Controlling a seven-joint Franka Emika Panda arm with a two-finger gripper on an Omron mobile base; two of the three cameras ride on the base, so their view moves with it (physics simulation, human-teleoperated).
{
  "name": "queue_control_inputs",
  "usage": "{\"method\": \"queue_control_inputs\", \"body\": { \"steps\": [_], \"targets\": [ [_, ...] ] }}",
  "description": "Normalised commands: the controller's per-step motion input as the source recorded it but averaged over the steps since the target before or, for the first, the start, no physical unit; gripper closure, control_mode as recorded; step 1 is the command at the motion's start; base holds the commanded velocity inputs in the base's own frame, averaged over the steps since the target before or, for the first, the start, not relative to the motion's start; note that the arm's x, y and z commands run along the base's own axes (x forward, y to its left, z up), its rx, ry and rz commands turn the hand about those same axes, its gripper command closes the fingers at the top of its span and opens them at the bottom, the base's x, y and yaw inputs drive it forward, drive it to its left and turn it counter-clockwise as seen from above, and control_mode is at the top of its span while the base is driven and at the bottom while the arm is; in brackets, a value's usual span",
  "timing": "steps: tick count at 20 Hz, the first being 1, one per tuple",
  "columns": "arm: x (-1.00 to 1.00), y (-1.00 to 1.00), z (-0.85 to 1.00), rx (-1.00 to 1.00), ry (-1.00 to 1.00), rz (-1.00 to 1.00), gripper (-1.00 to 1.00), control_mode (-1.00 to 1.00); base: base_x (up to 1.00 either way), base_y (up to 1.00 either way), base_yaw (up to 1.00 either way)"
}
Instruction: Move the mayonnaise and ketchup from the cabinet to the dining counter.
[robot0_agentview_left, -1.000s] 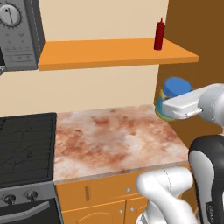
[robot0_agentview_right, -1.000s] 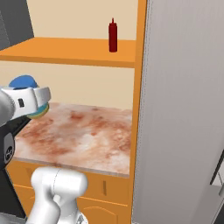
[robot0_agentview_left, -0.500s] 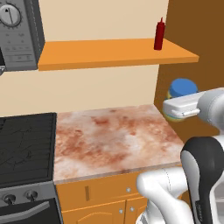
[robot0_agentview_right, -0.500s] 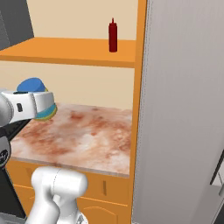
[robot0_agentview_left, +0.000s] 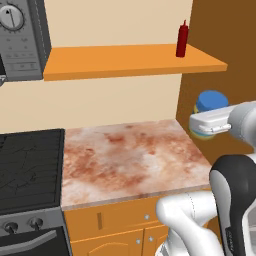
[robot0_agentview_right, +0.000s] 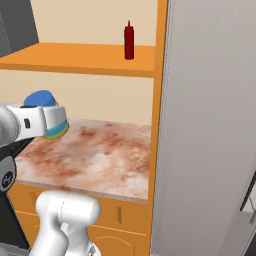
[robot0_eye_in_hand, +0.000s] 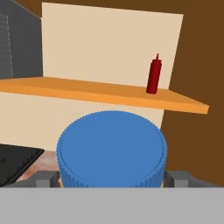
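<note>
Holding the mayonnaise (robot0_agentview_left: 210, 103) in the gripper (robot0_agentview_left: 207, 121), jaws set wide around the jar, in the air off the right edge of the worktop (robot0_agentview_left: 130, 155). Best kept upright and level, swung clear of the cabinet (robot0_agentview_left: 130, 59) before heading for the dining counter. Ketchup (robot0_agentview_left: 182, 39) upright near the cabinet's right end. Jar's label mostly masked by the hand; fingertips (robot0_eye_in_hand: 43, 178) barely visible beside the lid.

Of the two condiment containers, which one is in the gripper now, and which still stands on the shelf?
The mayonnaise, the squat blue-lidded jar, sits between the gripper fingers. The ketchup, the slim red bottle, stands on the cabinet.
</note>
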Motion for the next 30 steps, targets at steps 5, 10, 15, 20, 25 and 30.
{"method": "queue_control_inputs", "body": {
  "steps": [5, 10, 15, 20, 25, 30],
  "targets": [
    [0.04, -0.01, -0.12, 0.00, 0.01, 0.00, 1.00, -1.00, 0.00, 0.00, 0.00],
    [0.00, 0.00, -0.02, 0.00, 0.01, 0.00, 1.00, 1.00, 0.00, 0.00, 0.00],
    [0.00, 0.00, 0.00, 0.00, 0.00, 0.00, 1.00, 1.00, -0.07, 0.00, 0.01],
    [0.00, 0.00, 0.00, 0.00, 0.00, 0.00, 1.00, 1.00, -0.33, 0.20, 0.25],
    [0.00, 0.00, 0.00, 0.00, 0.00, 0.00, 1.00, 1.00, -0.92, 0.33, 0.61],
    [0.00, 0.00, 0.00, 0.00, 0.00, 0.00, 1.00, 1.00, -0.99, 0.32, 0.82]
  ]
}}
